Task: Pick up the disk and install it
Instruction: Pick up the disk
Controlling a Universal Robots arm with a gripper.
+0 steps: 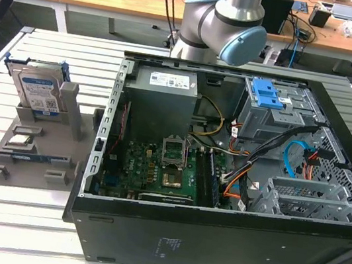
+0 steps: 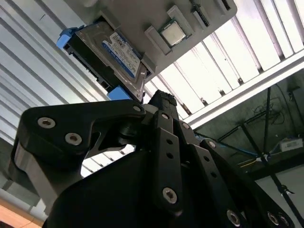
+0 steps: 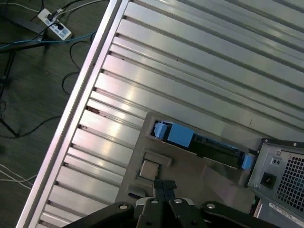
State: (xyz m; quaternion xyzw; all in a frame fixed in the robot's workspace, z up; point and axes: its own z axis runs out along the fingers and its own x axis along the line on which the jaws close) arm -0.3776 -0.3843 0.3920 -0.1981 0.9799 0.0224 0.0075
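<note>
The disk [image 1: 38,93], a silver drive with a white-and-blue label in a blue bracket, stands upright in a grey holder [image 1: 39,150] on the slatted table, at the exterior view's left. In the second wrist view the disk [image 2: 111,54] shows its labelled face, beyond my gripper [image 2: 160,99]. The first wrist view shows the disk [image 3: 199,142] edge-on, with my gripper [image 3: 165,186] hovering over the holder [image 3: 209,175], apart from the disk. The black fingertips sit together with nothing between them. The arm [image 1: 223,25] rises behind the computer case.
An open computer case [image 1: 227,234] lies on the table to the right of the holder, with a blue-topped drive bay [image 1: 267,93] at its back. A processor chip [image 2: 172,32] sits on the holder. Cables and a power strip [image 3: 54,26] lie on the floor past the table edge.
</note>
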